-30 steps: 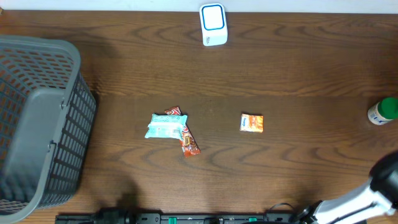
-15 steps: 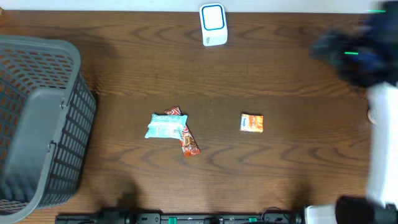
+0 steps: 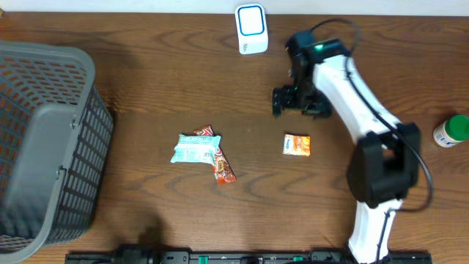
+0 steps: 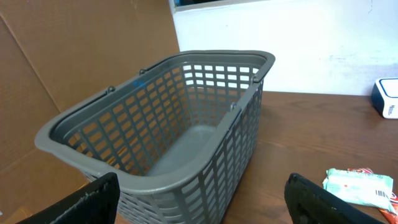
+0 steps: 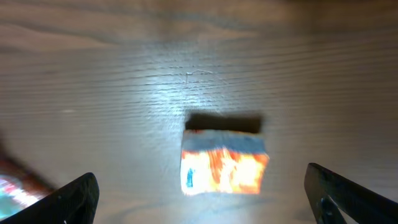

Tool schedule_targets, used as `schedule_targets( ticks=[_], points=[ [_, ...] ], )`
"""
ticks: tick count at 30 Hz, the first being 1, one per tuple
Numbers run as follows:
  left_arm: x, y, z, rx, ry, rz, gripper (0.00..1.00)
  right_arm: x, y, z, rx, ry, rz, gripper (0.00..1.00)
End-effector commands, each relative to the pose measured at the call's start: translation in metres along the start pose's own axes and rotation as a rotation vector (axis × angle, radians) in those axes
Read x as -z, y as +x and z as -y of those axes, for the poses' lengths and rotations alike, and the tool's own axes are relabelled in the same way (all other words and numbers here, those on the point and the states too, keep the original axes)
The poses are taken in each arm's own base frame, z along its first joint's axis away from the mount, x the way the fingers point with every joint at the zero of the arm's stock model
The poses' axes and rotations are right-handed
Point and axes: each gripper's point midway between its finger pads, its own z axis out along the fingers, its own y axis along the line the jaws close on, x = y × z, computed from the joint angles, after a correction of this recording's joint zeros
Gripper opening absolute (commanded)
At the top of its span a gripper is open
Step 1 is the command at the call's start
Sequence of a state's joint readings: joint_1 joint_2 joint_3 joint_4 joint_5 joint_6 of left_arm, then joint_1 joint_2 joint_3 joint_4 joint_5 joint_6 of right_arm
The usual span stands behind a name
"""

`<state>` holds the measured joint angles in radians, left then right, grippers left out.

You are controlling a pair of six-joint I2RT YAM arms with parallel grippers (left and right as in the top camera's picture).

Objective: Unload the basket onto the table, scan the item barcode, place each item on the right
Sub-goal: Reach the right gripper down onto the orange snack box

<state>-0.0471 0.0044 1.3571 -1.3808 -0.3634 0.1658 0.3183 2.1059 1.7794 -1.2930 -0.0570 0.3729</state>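
A small orange packet [image 3: 297, 145] lies flat on the wooden table right of centre. My right gripper [image 3: 299, 108] hovers just behind it, open. In the right wrist view the blurred orange packet [image 5: 224, 169] sits on the table between the wide-spread fingertips [image 5: 68, 202], untouched. A light blue packet [image 3: 195, 149] rests on top of a red-orange packet [image 3: 223, 170] at mid-table. The white and blue scanner [image 3: 251, 29] stands at the back edge. My left gripper [image 4: 202, 202] is open and empty, facing the basket [image 4: 155, 124]; it is out of the overhead view.
A large grey mesh basket [image 3: 44, 139] fills the left side of the table. A green-capped white bottle [image 3: 451, 130] stands at the far right edge. The left wrist view also catches the blue packet [image 4: 357, 186] and the scanner [image 4: 387, 99].
My right arm has swung in from the lower right corner, across the right side, and now reaches over the table just behind the orange packet. The packets have not moved.
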Motion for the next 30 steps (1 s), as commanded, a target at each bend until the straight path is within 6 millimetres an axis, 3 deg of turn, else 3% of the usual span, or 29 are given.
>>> schedule_targets(
  ticks=[1,6,18,22,24,30],
  points=[
    [0.000,-0.001,0.002,-0.016,0.014,0.005,0.85,-0.020,0.006,0.003,0.013,0.019,-0.064,0.99],
    [0.000,0.000,0.002,-0.018,0.014,0.001,0.85,-0.037,0.013,0.005,0.019,0.033,-0.087,0.99],
    [0.000,0.001,0.002,-0.019,0.015,-0.003,0.85,-0.099,0.046,0.021,0.005,0.054,-0.154,0.99],
    [0.000,0.002,0.002,-0.021,0.015,-0.006,0.85,-0.104,0.052,0.025,0.002,0.061,-0.171,0.81],
    [0.000,0.002,0.002,-0.021,0.016,-0.006,0.85,-0.103,0.052,0.026,-0.001,0.061,-0.174,0.78],
    [0.000,0.004,0.002,-0.024,0.016,-0.012,0.85,-0.100,0.055,0.022,-0.006,0.035,-0.195,0.55]
  ],
)
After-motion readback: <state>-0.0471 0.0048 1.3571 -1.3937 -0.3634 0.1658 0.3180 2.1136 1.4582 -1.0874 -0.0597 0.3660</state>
